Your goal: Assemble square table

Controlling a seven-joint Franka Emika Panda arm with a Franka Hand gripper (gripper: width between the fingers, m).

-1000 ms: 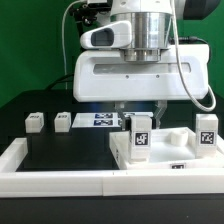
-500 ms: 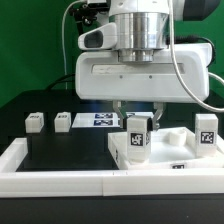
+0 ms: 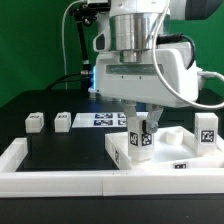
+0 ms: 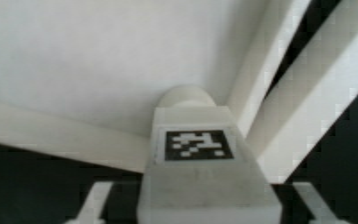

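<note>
In the exterior view, a first small white tagged plastic leg block (image 3: 35, 121) and a second leg block (image 3: 63, 121) are seen lying apart at nine o'clock of the large white square plastic slab (image 3: 165, 153). The marker board (image 3: 103, 120) is set between them and the slab. At the slab's nine-o'clock side a third leg block (image 3: 139, 140) is clamped, slightly tilted, between the fingers of the two-finger gripper (image 3: 141, 124). Whether its foot touches the slab cannot be told. A fourth leg block (image 3: 207, 129) is stood toward two o'clock.

The held block is judged light, rigid and smooth, so slipping under a twist is to be expected. It is best gripped on its flat sides near the top, with the lower end left free.
</note>
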